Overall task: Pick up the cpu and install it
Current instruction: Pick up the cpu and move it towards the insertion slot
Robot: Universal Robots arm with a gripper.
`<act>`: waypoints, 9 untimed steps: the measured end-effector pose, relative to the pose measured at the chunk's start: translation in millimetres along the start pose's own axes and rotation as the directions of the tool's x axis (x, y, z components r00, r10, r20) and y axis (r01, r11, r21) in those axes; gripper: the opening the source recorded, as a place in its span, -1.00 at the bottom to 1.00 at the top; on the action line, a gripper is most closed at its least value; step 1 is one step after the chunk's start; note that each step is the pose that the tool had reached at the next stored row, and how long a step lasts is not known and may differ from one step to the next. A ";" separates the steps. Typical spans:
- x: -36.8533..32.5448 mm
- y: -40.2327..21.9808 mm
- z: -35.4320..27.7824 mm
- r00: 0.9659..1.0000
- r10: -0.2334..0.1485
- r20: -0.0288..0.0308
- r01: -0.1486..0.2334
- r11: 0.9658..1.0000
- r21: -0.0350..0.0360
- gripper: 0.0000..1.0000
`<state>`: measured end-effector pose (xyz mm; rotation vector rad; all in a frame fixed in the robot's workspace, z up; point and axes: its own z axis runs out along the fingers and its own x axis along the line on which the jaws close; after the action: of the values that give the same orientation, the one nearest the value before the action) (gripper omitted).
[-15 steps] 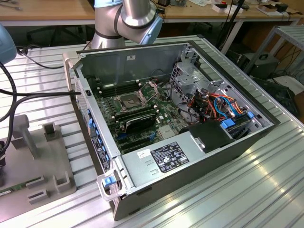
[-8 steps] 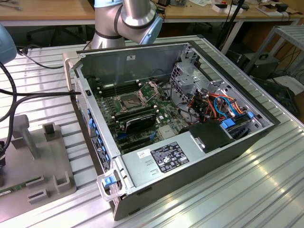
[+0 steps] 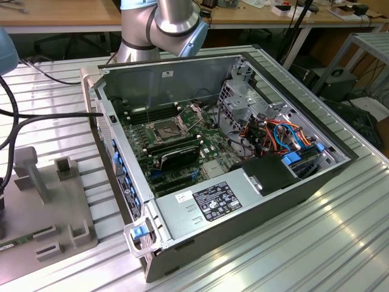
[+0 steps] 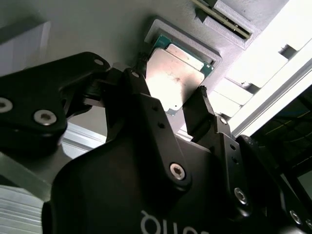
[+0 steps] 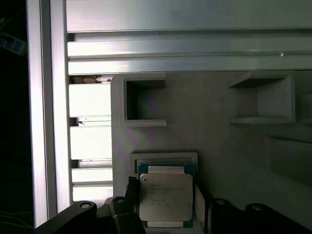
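Silver-grey cpu [image 5: 165,197] seated in grey holder [image 5: 165,157], hand [image 4: 171,78] straddling it, apparently clenched on its edges.

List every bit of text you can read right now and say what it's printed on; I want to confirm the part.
Nothing here can be quoted.
On the cpu lid, first wrist view: faint lines of print, too small to read.
On the power supply, the black label: too small to read.
Beside it, the white label: too small to read.
On the end effector body, second wrist view: pale lettering cut off at the picture's edge, unreadable.
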<state>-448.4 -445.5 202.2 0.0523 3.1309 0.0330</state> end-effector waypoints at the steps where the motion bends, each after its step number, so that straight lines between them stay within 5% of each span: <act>1: 0.0 0.0 0.0 1.000 0.000 0.000 0.000 1.000 0.000 0.09; 9: 0.0 0.0 -0.2 1.000 0.000 0.000 0.000 1.000 0.000 0.09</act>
<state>-448.4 -445.6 202.4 0.0522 3.1311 0.0328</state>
